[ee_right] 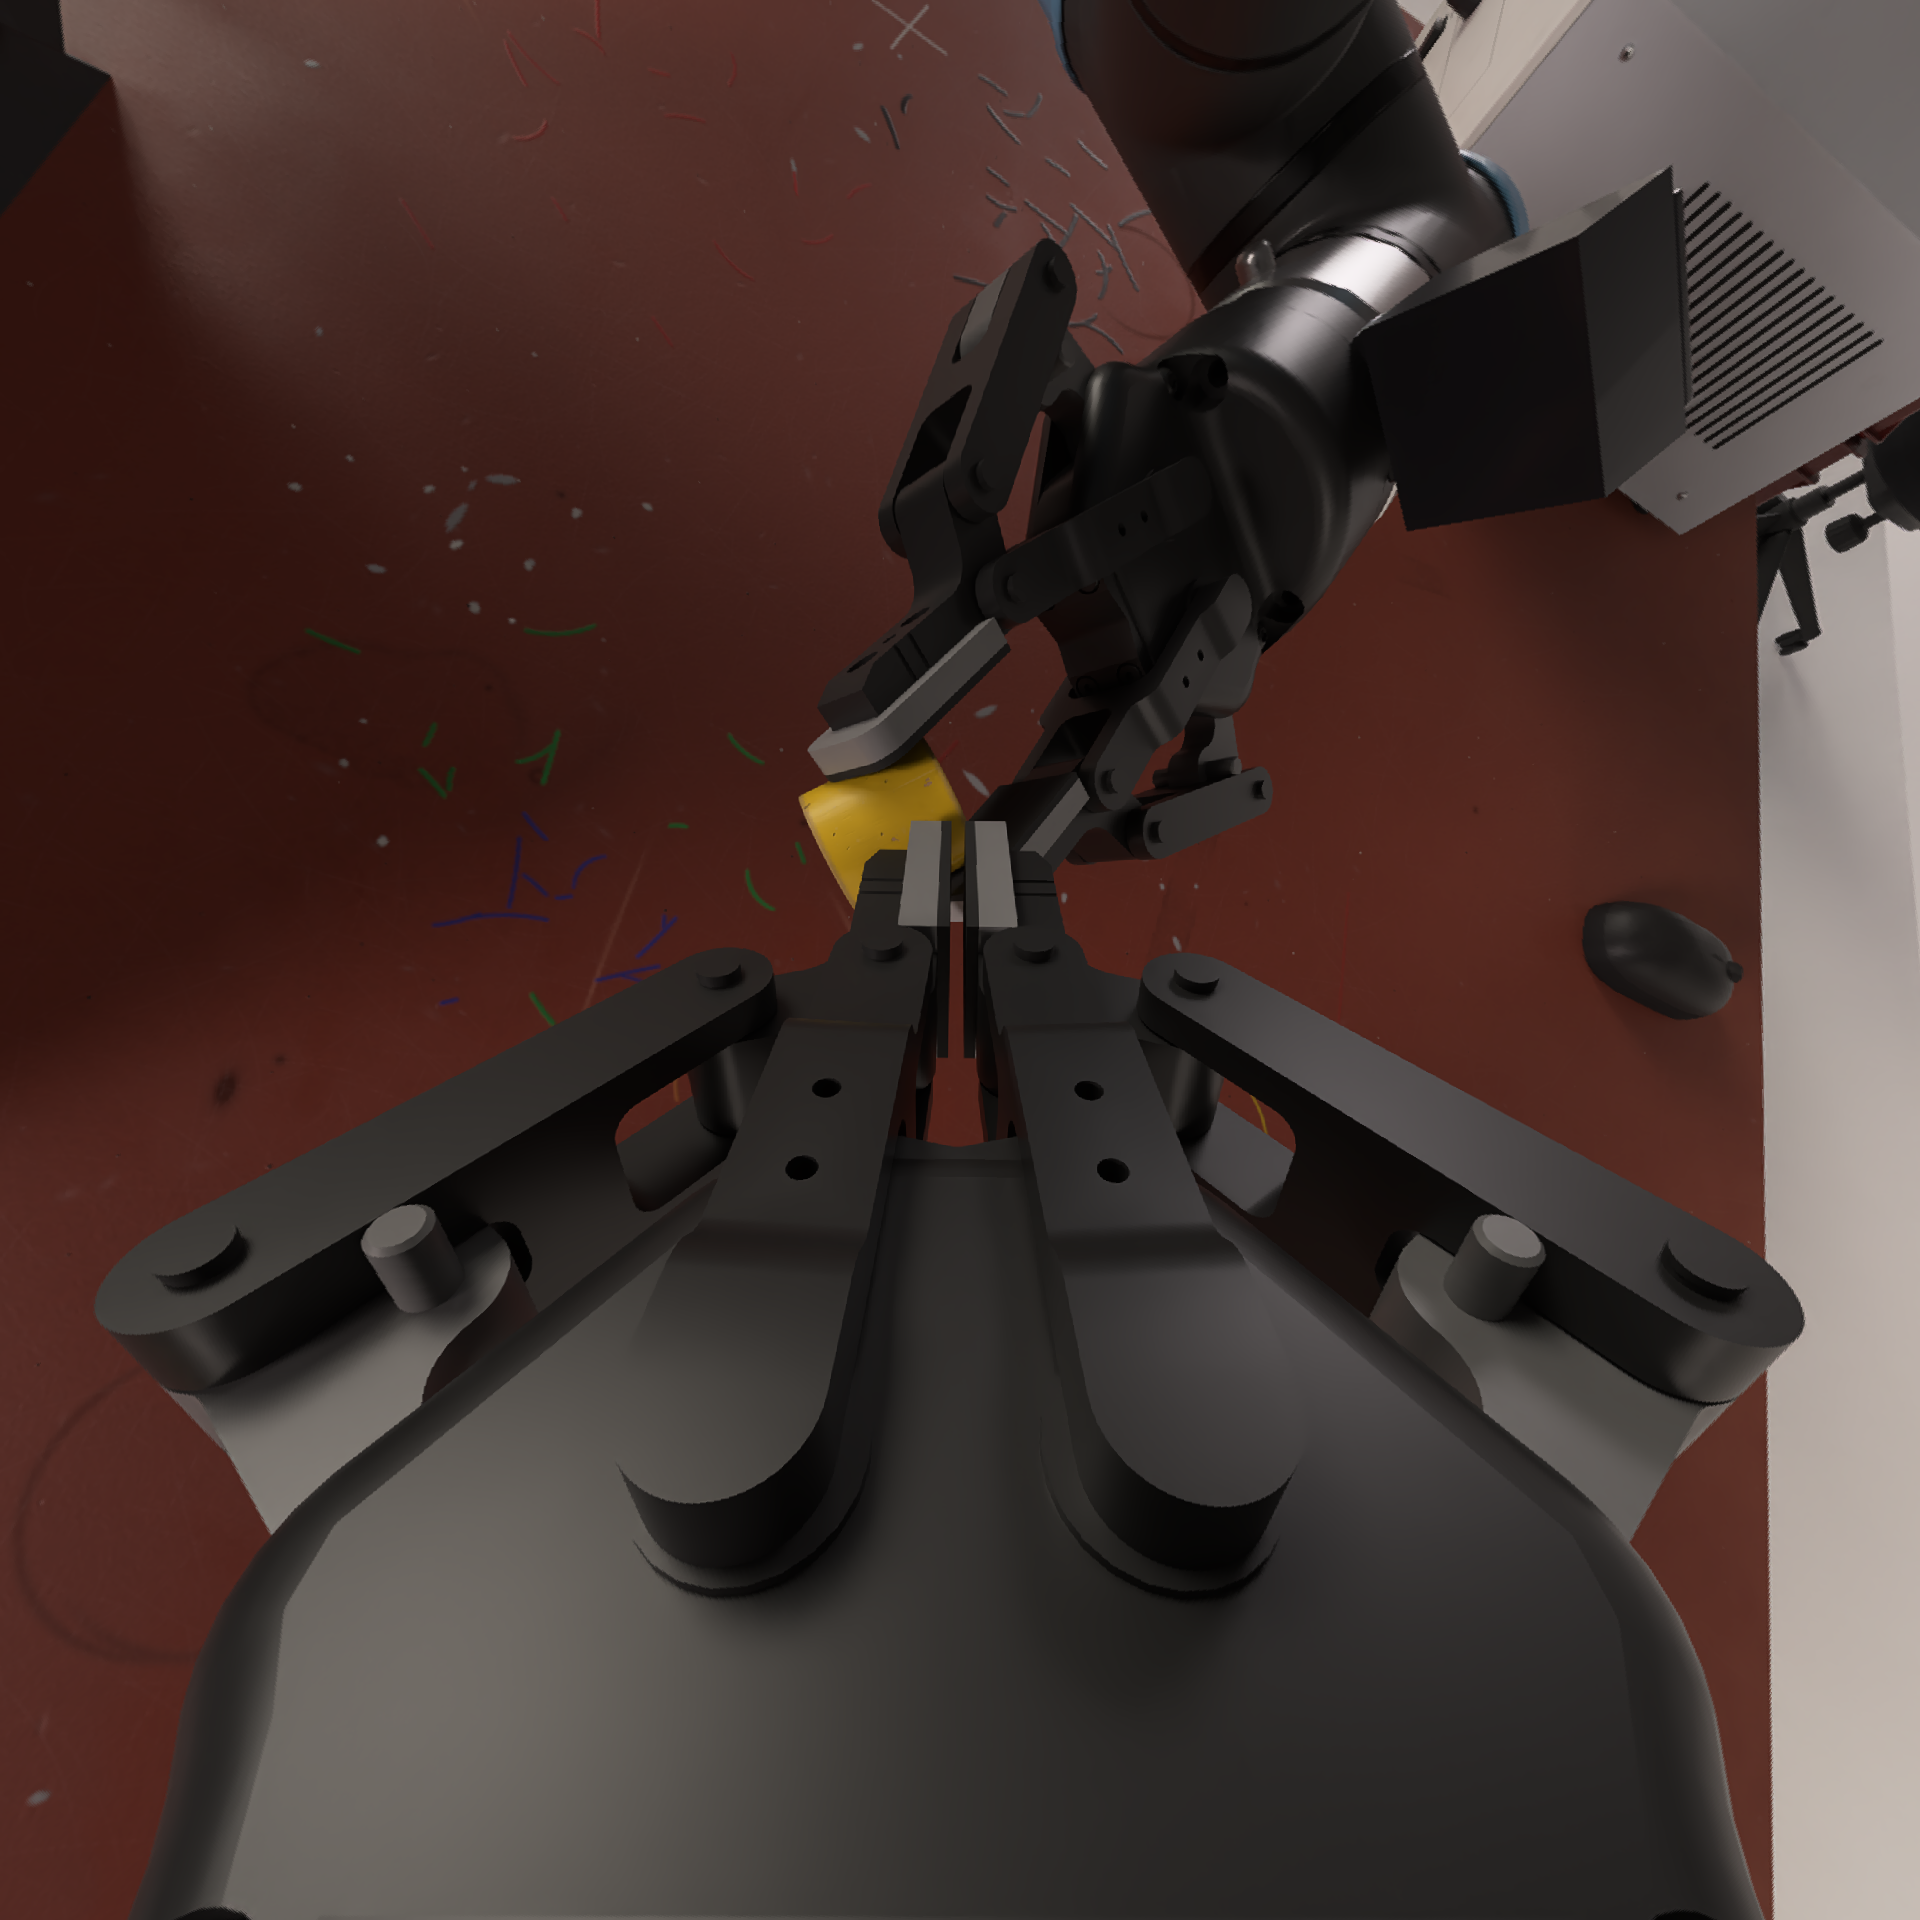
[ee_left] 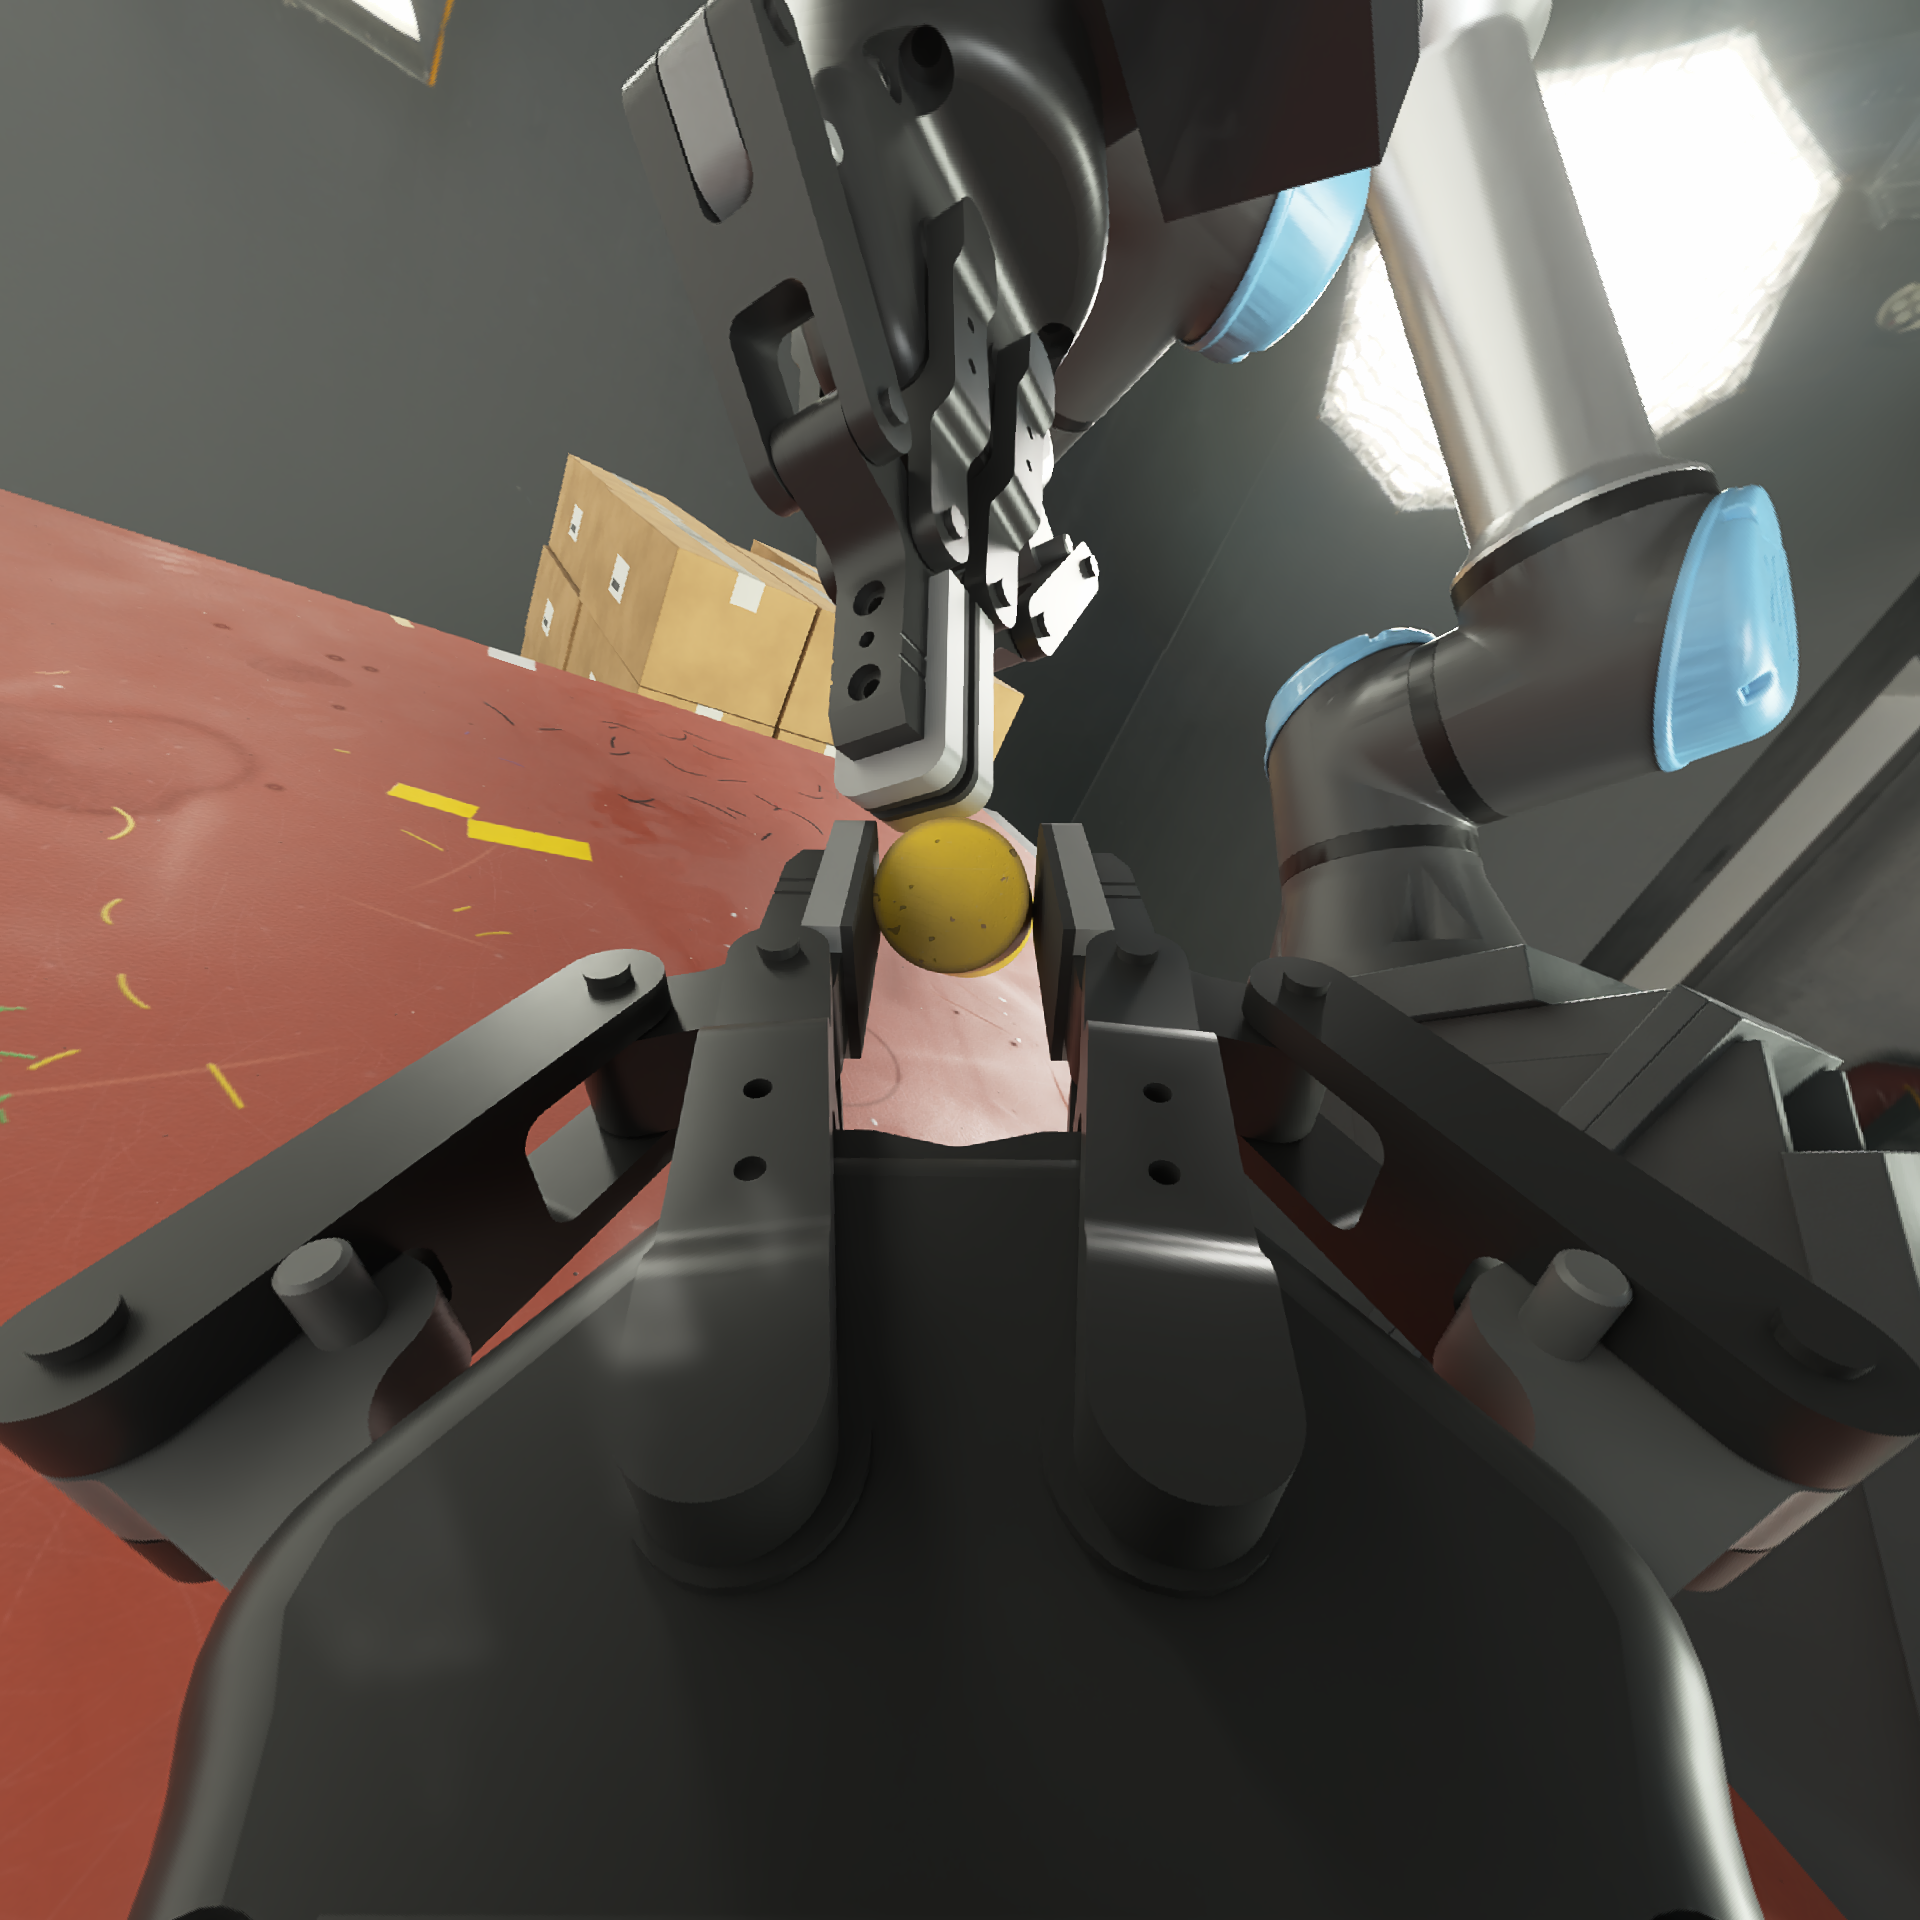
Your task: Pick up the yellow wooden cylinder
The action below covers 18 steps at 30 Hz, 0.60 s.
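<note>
The yellow wooden cylinder (ee_left: 951, 896) sits end-on between the pads of my left gripper (ee_left: 954, 902), which is shut on it over the red table (ee_left: 312, 935). In the right wrist view the cylinder (ee_right: 868, 821) lies between the left gripper's fingers (ee_right: 894, 717), held from its sides. My right gripper (ee_right: 956, 875) is shut with only a thin slit between the pads and holds nothing. Its tips are right against the cylinder, and in the left wrist view it (ee_left: 920, 784) comes down from above onto the cylinder's top.
Cardboard boxes (ee_left: 675, 613) stand beyond the table's far edge. Yellow tape marks (ee_left: 488, 821) lie on the tabletop. A black oval object (ee_right: 1657, 961) lies near the table's right edge (ee_right: 1764, 1143). A grey vented cabinet (ee_right: 1683, 343) stands behind the left arm.
</note>
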Each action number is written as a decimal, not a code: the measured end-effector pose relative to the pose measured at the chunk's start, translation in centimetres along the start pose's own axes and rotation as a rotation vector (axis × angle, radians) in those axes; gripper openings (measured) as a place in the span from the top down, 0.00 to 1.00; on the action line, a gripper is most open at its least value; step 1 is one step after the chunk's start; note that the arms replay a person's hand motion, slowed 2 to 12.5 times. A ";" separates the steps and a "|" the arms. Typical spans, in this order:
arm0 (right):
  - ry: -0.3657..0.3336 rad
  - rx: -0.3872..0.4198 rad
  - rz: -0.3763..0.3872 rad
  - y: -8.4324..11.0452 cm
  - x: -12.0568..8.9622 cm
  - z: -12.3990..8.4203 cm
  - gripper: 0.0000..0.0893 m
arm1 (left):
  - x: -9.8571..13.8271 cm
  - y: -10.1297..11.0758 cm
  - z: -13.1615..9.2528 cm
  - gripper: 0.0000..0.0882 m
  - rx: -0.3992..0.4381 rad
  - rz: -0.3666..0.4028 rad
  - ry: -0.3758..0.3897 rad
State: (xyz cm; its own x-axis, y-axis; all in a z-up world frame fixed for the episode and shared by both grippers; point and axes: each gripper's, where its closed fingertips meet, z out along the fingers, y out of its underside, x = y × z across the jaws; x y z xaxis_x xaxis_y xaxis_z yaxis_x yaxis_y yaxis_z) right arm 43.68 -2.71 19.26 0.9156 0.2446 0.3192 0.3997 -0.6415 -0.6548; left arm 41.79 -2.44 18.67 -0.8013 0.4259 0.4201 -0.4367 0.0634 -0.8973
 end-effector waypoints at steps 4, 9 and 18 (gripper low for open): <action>-0.001 0.023 0.006 -0.3 0.1 -0.2 0.97 | 0.0 -0.1 0.1 0.69 0.005 -0.006 0.000; -0.004 0.058 0.019 -0.6 0.2 -0.5 0.97 | 0.1 -0.2 0.1 0.69 0.017 -0.008 0.010; -0.022 0.134 0.002 -1.4 0.0 -1.0 0.97 | 0.2 -0.7 -0.1 0.69 0.059 -0.034 0.029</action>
State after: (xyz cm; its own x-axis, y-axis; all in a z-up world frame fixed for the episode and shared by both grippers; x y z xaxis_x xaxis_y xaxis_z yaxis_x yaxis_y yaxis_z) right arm 43.09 -2.50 20.86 0.9167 0.2599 0.3036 0.3986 -0.5394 -0.7417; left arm 41.98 -2.28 19.37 -0.7737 0.4505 0.4455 -0.4875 0.0258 -0.8728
